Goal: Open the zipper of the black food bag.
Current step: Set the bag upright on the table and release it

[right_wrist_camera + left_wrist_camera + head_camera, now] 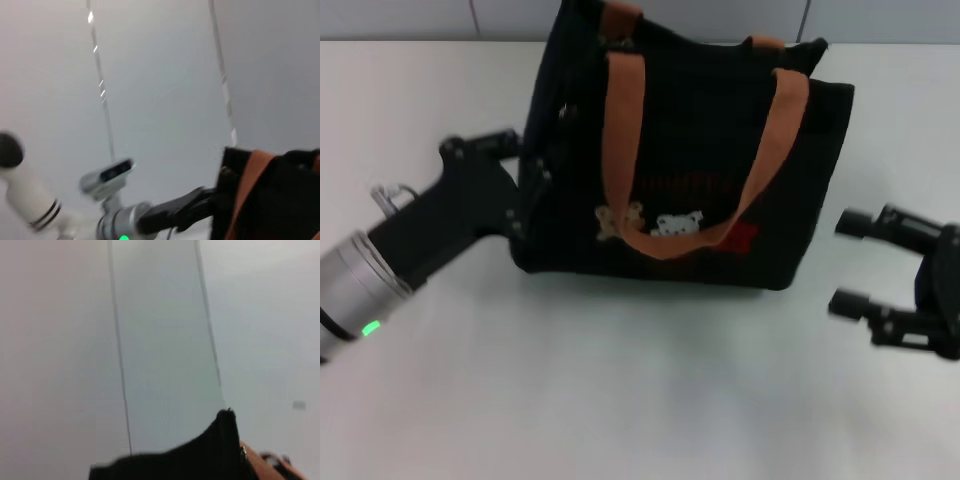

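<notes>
The black food bag [700,150] stands upright mid-table, its orange-brown handles and bear patches facing me. My left gripper [518,185] is at the bag's left end, touching the fabric. In the head view the dark top edge hides the zipper. The left wrist view shows a raised corner of the bag [200,460] with a small silver metal piece [243,454] beside an orange strap. My right gripper [855,262] hovers open to the right of the bag, apart from it and holding nothing. The right wrist view shows the bag [280,200] with the left arm at its far end.
A white tabletop [640,400] surrounds the bag, with bare surface in front and on both sides. A pale wall with seams rises behind the table's far edge [420,40]. No other objects are in view.
</notes>
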Robot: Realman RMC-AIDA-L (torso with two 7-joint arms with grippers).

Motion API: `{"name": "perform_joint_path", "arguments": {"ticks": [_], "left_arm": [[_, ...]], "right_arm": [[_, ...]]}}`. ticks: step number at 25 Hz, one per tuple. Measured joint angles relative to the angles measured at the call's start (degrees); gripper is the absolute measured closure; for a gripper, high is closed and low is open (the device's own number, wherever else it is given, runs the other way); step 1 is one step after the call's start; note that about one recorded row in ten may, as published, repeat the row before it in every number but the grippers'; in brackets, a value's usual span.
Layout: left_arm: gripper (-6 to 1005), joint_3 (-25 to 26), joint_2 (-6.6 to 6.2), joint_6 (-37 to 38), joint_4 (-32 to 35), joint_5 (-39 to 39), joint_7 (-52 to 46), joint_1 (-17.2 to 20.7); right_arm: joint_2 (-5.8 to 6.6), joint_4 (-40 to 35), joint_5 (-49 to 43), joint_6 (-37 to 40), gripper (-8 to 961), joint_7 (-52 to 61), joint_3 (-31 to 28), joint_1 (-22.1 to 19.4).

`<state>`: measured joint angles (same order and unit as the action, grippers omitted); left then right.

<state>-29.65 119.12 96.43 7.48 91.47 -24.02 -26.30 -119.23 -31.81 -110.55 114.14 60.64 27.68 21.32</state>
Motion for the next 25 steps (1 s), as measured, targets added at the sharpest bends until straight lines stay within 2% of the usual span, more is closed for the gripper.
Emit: {"name": "perform_joint_path", "arguments": {"ticks": [2, 4, 9, 15, 16, 18, 19, 21, 23, 25], "left_arm": [[896, 0.2, -0.02, 1.0, 1.0, 0.0, 0.0, -0.2], [896, 1.0, -0.18, 5.7, 7.3, 0.0, 0.1, -1.5], [895, 0.9, -0.21, 8.8, 13.1, 0.0, 2.3, -2.8], [896, 0.0, -0.31, 11.1, 15.7, 0.0, 5.8, -3.5], [896, -2.0, -0.35, 11.4, 16.1, 0.0, 8.5, -4.0], [896, -2.0, -0.35, 11.4, 16.1, 0.0, 8.5, -4.0], [896, -4.1, -0.35, 11.3, 16.1, 0.0, 11.9, -4.2], [896, -4.7, -0.34, 11.4, 16.2, 0.0, 12.8, -4.3], [895, -4.7, -0.36, 11.9, 16.2, 0.1, 13.2, -4.3], [895, -5.3, -0.36, 12.3, 16.3, 0.4, 14.7, -4.0]], "right_arm": [[0.03, 1.2, 3.7, -0.3, 113, 0.0, -0.1, -0.4], [0.01, 3.0, 9.6, -1.1, 113, 0.0, -0.6, -0.7], [-0.04, 5.8, 17.7, -1.5, 114, 1.4, -0.7, 0.2], [0.14, 5.3, 18.6, -2.6, 114, 8.7, -0.8, 3.1], [0.2, 4.7, 18.6, -3.4, 114, 10.8, -0.8, 3.7], [0.3, 2.0, 18.4, -4.9, 113, 14.9, -0.4, 4.8], [0.35, -2.3, 18.1, -5.9, 113, 18.4, 0.3, 5.9], [0.33, -5.3, 17.9, -6.6, 113, 21.3, 1.0, 6.4], [0.35, -9.1, 17.9, -8.0, 113, 28.4, 2.3, 7.4], [1.06, -12.3, 17.8, -9.7, 113, 39.1, 5.5, 9.0]]}}
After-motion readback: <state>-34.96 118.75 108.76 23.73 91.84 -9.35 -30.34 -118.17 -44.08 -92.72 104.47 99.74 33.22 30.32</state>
